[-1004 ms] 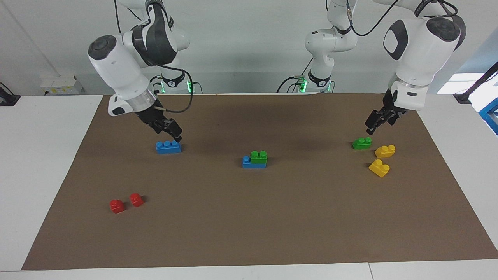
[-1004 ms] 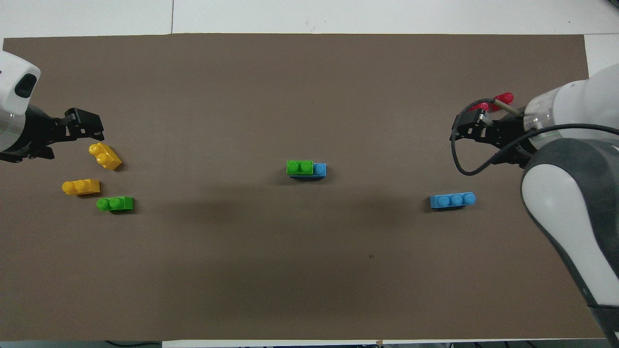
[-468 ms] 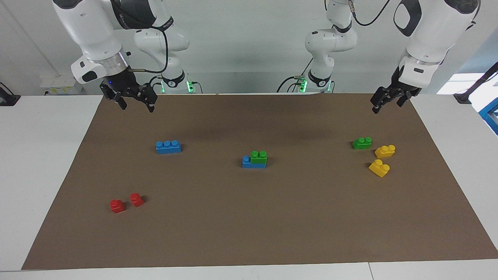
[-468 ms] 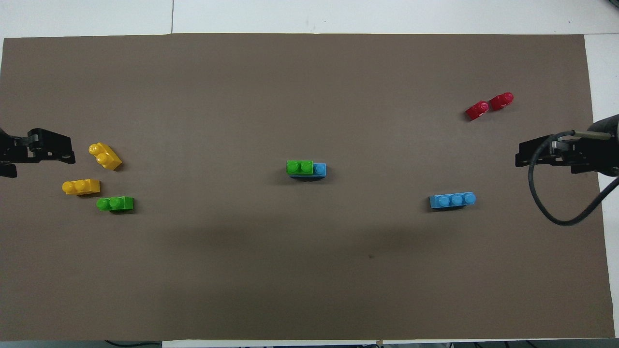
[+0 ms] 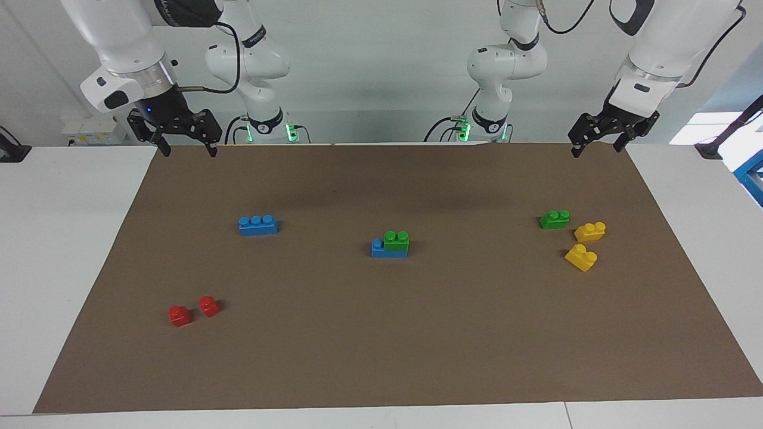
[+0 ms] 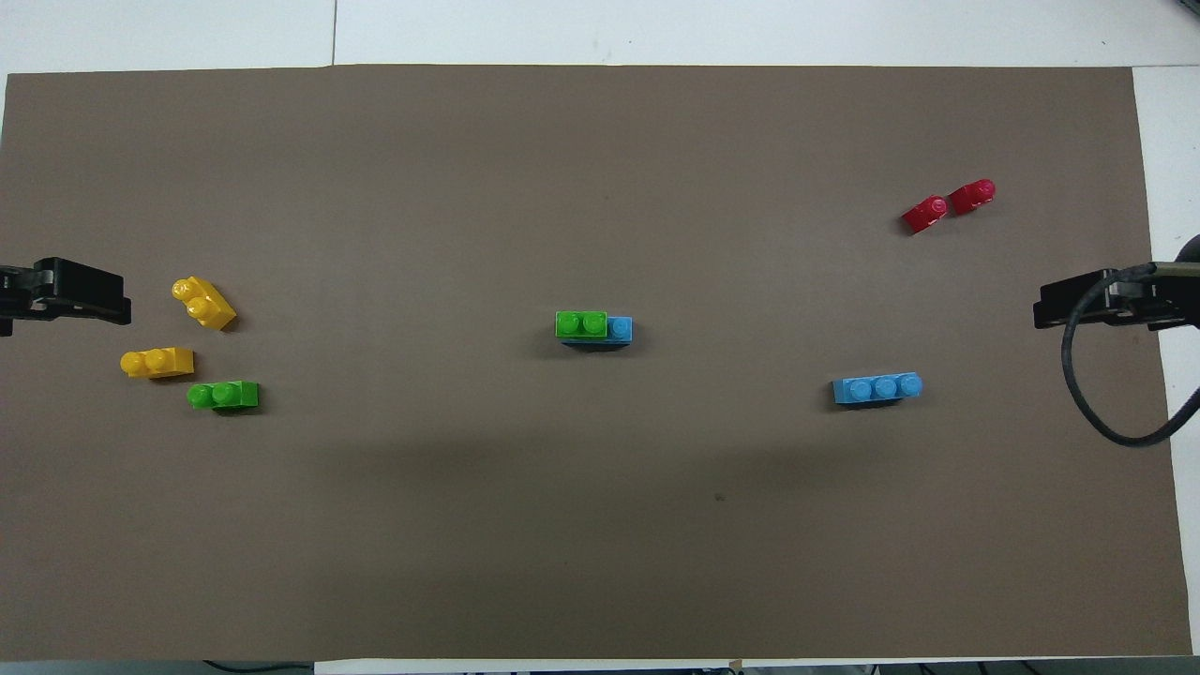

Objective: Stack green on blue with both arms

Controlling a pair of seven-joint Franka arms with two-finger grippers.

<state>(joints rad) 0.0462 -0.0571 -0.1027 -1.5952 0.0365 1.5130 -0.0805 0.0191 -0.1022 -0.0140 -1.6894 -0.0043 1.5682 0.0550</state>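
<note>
My left pincer hung open and empty above the table's left end, the loose green brick lying farther in on the brown mat, beside two yellow bricks. My right pincer hung likewise open over its own end, the loose blue brick farther in, its long axis running across the table. One green brick already sat on a blue brick mid-mat, well apart from both pincers.

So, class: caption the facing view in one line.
Green brick stacked on blue brick mid-table; both grippers open, raised.
</note>
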